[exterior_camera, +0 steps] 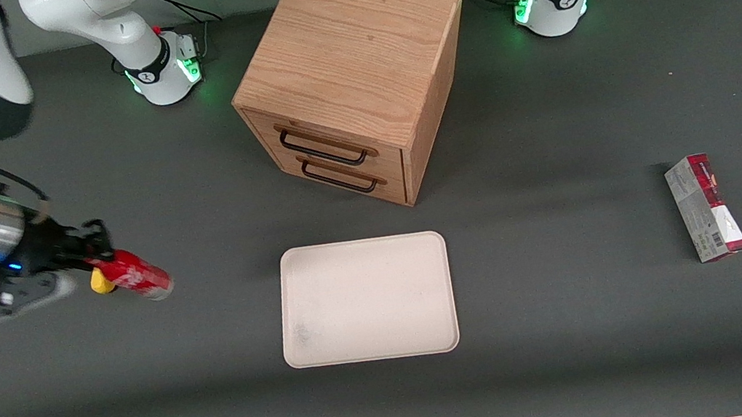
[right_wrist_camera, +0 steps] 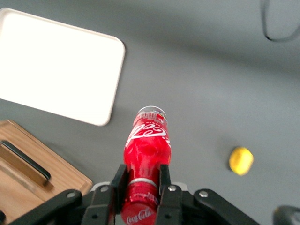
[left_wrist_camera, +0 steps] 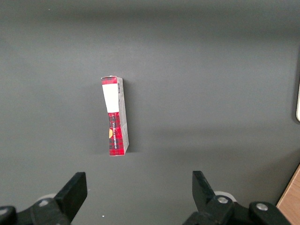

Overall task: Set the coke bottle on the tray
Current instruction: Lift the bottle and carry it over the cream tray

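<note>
Table (exterior_camera: 586,367) of dark grey spreads wide, most of its surface bare. Largest on it is the oak two-drawer cabinet (exterior_camera: 352,79), set at an angle, its drawer fronts with their black handles facing roughly seven o'clock in the front view. Nearer the front camera than the cabinet lies the tray (exterior_camera: 366,301) — cream-white, rounded corners, low rim, a faint grey smudge near one corner. A strip of bare table separates its rim from the cabinet, and open surface runs all round its four edges.

Toward the parked arm's end, well apart from the tray, a red-and-grey carton (exterior_camera: 706,208) lies flat.

At the working arm's end the gripper (exterior_camera: 100,258) hangs above the table, at about nine o'clock from the tray in the front view. Its fingers (right_wrist_camera: 118,185) are clamped on the neck of the coke bottle (exterior_camera: 138,274), just under the red cap; the bottle's base points out from the gripper toward the tray. Bare grey table lies between the bottle and the tray's nearest edge.

Smallest is a yellow lump (exterior_camera: 101,281), close beside the bottle in the front view — the wrist view shows it on the table, apart from the bottle.
</note>
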Motion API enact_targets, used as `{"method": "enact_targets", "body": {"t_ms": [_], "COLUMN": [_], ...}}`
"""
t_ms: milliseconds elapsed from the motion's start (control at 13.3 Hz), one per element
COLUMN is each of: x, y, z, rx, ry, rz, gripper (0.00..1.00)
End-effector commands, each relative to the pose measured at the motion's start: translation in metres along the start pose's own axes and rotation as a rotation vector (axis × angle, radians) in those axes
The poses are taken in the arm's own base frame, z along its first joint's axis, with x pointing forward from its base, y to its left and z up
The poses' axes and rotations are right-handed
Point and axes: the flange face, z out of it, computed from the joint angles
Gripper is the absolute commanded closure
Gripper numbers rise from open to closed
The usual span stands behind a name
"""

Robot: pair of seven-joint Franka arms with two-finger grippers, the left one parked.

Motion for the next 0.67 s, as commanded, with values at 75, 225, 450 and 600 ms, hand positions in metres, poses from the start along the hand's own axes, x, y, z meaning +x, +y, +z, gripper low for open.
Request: {"method": "enact_targets", "body": {"t_ms": [75, 225, 450, 600], "x": [0.057, 0.075, 0.093, 0.102], "y": [-0.052, -0.082, -0.112, -0.123], "z": [0.039, 0.077, 0.131, 0.163], "rx": [0.063, 0.084, 0.047, 0.050], "ry": [0.043, 0.058, 0.072, 0.080], "rz": [-0.022, -0.039, -0.057, -0.053], "gripper": [0.96, 0.95, 0.95, 0.92]}}
